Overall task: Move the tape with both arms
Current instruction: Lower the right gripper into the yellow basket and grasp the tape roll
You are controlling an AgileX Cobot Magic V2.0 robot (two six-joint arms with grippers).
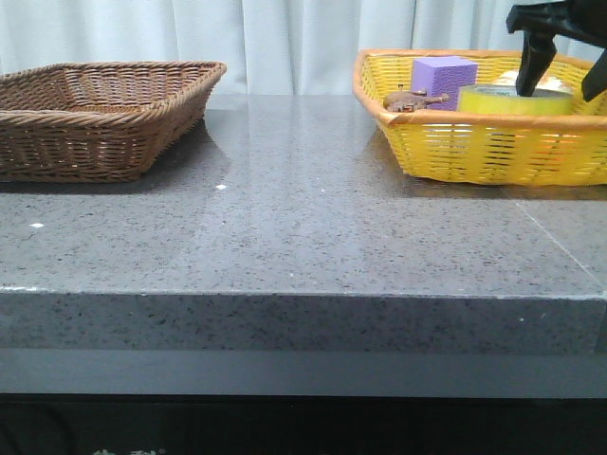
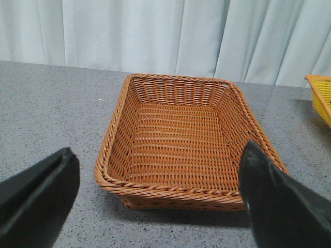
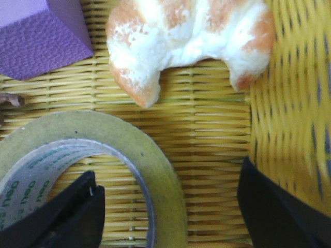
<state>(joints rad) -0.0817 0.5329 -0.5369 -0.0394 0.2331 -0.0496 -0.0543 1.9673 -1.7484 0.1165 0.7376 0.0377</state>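
Note:
The tape (image 1: 515, 99), a wide yellow roll with a white core and green lettering, lies flat in the yellow basket (image 1: 474, 142) at the right. In the right wrist view the tape (image 3: 155, 170) fills the lower left. My right gripper (image 1: 561, 78) is open and straddles the roll's wall (image 3: 168, 206): one finger inside the core, the other outside over the basket floor. My left gripper (image 2: 158, 199) is open and empty, facing the brown basket (image 2: 181, 191); it is out of sight in the front view.
A purple block (image 1: 443, 80), a small brown figure (image 1: 413, 99) and a croissant-like bread (image 3: 186, 36) share the yellow basket. The empty brown wicker basket (image 1: 95, 118) stands at the left. Grey stone tabletop (image 1: 303, 227) lies between the baskets.

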